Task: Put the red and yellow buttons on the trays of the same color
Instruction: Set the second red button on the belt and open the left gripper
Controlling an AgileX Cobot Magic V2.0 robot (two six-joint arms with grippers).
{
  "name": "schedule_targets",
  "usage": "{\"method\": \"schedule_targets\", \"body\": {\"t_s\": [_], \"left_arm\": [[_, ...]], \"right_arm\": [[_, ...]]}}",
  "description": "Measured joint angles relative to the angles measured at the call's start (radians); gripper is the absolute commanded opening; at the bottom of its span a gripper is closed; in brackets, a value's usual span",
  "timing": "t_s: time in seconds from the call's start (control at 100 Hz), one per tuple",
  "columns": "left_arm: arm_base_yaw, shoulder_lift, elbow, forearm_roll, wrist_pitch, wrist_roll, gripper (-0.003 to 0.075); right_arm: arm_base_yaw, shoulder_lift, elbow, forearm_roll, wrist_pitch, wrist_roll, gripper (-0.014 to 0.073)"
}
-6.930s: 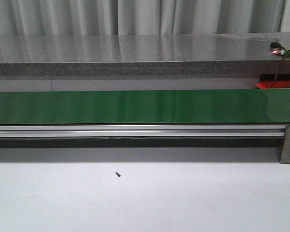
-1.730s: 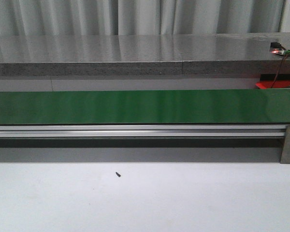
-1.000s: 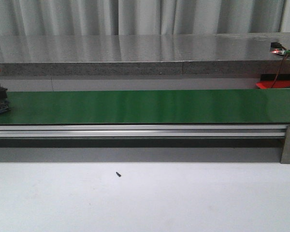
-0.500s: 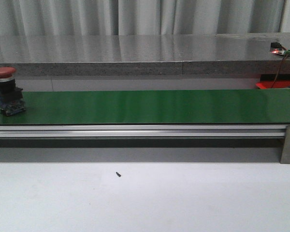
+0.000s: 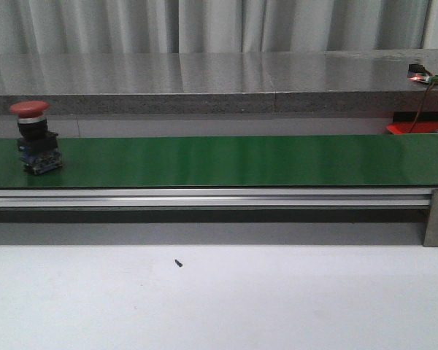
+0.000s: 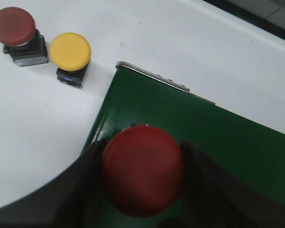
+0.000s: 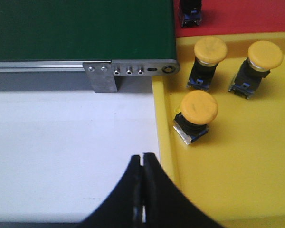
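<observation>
Pincer of the right arm is pressed together over the white bench, beside the yellow tray with three yellow buttons. Left pincer seems spread around a red button, which stands upright on the green belt near its left end. Farther behind lies a grey counter.

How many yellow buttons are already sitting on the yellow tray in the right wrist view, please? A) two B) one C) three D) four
C: three yellow buttons stand on the yellow tray, one nearest the belt end, one beside it, and one tilted apart from them.
</observation>
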Motion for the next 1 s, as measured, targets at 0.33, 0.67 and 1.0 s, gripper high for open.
{"method": "schedule_targets", "body": {"t_s": [0.33, 0.67, 1.0], "left_arm": [[-0.012, 0.062, 0.028, 0.000, -0.008, 0.004, 0.0205], [-0.012, 0.069, 0.029, 0.000, -0.013, 0.019, 0.0342], [-0.012, 0.069, 0.029, -0.002, -0.014, 0.030, 0.0537]], "right_arm": [[0.000, 0.000, 0.000, 0.000, 0.000, 0.000, -0.0067], [0.000, 0.000, 0.000, 0.000, 0.000, 0.000, -0.0067], [0.000, 0.000, 0.000, 0.000, 0.000, 0.000, -0.0067]]}}
